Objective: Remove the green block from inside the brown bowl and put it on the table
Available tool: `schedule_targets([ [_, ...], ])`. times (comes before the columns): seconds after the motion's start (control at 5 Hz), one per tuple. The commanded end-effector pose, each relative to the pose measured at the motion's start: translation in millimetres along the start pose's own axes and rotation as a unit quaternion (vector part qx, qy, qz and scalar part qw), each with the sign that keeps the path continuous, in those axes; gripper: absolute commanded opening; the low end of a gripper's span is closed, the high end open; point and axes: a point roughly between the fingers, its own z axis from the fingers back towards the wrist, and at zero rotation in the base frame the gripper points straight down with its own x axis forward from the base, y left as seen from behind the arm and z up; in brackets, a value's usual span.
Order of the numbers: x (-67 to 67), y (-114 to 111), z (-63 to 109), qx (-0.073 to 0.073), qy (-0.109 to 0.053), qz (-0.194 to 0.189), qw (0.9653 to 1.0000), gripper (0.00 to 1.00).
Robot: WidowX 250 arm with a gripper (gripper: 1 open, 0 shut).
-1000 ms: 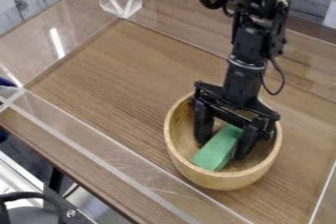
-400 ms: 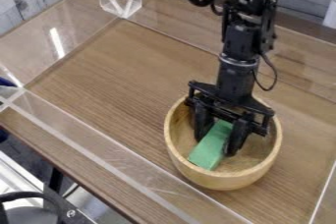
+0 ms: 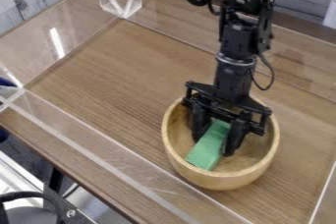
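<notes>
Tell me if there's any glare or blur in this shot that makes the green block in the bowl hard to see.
In the camera view, glare streaks sit only on the clear acrylic walls at left; the whole picture is soft and low in detail; the green block still reads clearly inside the brown bowl, partly hidden by the gripper fingers.

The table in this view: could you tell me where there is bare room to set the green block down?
The table is bare left of the brown bowl, out to the clear acrylic walls. It is crowded inside the bowl, where the gripper straddles the green block.
</notes>
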Motion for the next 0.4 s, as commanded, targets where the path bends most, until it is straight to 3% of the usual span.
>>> schedule_targets([
  [0.0, 0.8, 2.5, 15.8, -0.007, -0.026, 0.003, 0.9996, 0.00],
  [0.2, -0.3, 5.2, 15.8, -0.002, -0.022, -0.002, 0.9998, 0.00],
])
